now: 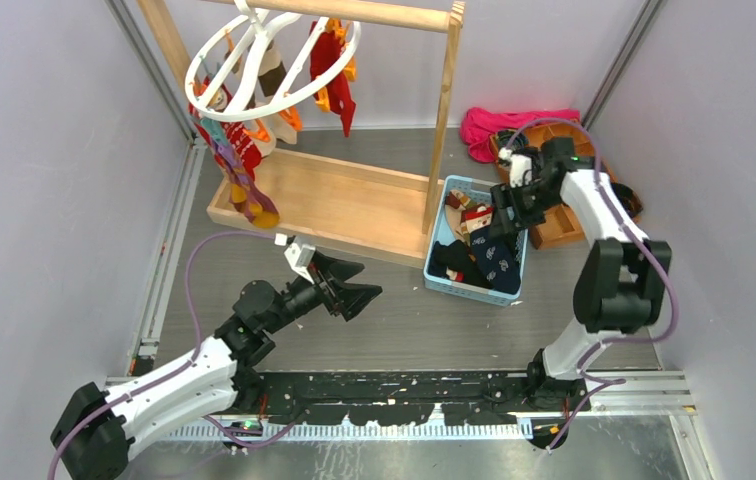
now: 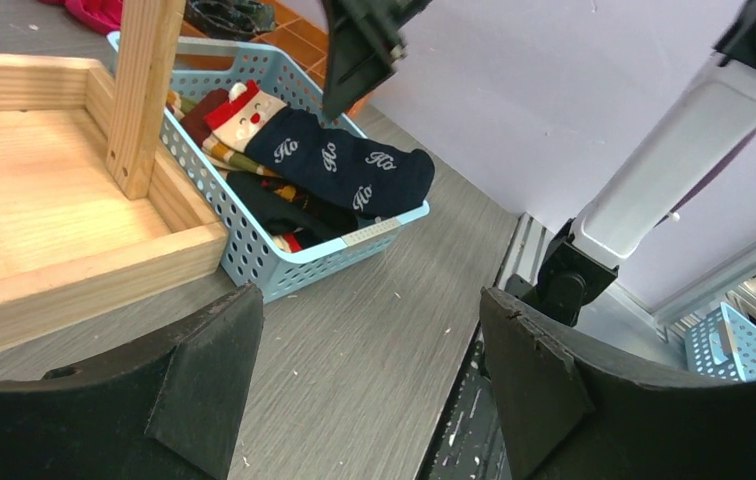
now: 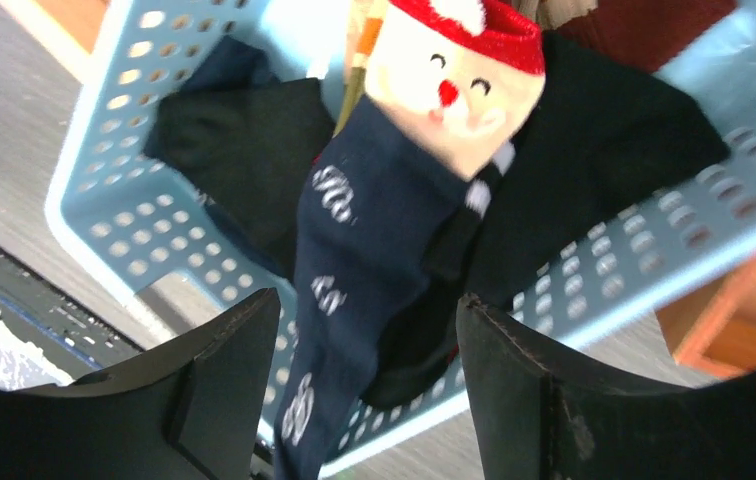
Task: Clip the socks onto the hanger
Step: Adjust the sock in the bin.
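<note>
A: Where is the sock that the task wants next?

B: The navy Santa sock (image 3: 364, 220) lies on top of the pile in the blue basket (image 1: 474, 293), its toe end draped toward the basket's near rim. It is not in either arm's grip.

A: And the right claw (image 3: 366, 310)?

B: It hangs directly over that sock with its fingers spread apart and nothing between them. The wrist view looks straight down the sock's length, so the arm seems lined up to drop and pinch it, probably around the leg below the Santa face.

A: Why is the left claw (image 1: 364, 283) out over the bare desk (image 1: 404, 330)?

B: It hovers high, jaws wide and empty, just in front of the wooden rack (image 1: 334, 200) and beside the basket. That reads as a waiting post, out of the right arm's path yet near enough to help stretch the sock or press a clip.

A: How full is the hanger (image 1: 259, 40)?

B: The white ring hangs from the rack's top rail with several socks clipped on, a red sock (image 1: 339, 75) among them. Whether a free clip faces the arms cannot be told from here.

A: What is the risk?

B: Dark socks lie tangled beneath, so a deep pinch may lift more than one.
</note>
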`<move>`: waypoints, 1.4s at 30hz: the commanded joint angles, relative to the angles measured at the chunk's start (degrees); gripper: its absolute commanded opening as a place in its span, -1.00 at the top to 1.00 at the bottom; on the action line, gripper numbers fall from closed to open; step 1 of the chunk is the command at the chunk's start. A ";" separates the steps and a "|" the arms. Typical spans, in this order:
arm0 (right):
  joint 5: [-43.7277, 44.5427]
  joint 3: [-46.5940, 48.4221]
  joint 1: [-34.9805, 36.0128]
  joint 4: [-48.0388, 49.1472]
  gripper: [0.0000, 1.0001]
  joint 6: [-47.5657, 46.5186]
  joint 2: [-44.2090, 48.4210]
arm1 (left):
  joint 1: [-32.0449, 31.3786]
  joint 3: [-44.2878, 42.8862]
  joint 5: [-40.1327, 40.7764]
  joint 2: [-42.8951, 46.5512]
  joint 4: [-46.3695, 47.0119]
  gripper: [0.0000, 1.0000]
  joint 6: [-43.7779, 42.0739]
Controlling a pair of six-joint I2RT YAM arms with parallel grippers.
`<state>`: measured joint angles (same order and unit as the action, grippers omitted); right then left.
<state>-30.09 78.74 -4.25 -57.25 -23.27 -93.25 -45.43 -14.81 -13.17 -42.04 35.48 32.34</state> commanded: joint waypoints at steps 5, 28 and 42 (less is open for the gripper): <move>10.29 -0.93 5.98 7.36 -0.08 4.24 -10.61 | -0.28 -0.60 3.20 3.59 -4.10 -0.64 -4.87; 7.13 13.97 6.05 13.52 0.96 11.55 -13.57 | -0.30 -2.96 3.49 -2.41 -4.17 -0.65 -7.19; 12.26 8.70 6.01 7.27 -0.14 0.97 -1.50 | -0.29 -5.46 1.71 -4.60 -5.45 -0.64 -7.69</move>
<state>-18.85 87.70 2.02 -50.24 -18.52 -105.45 -45.43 -17.74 -10.98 -47.99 29.39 26.30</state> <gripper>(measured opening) 0.535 0.819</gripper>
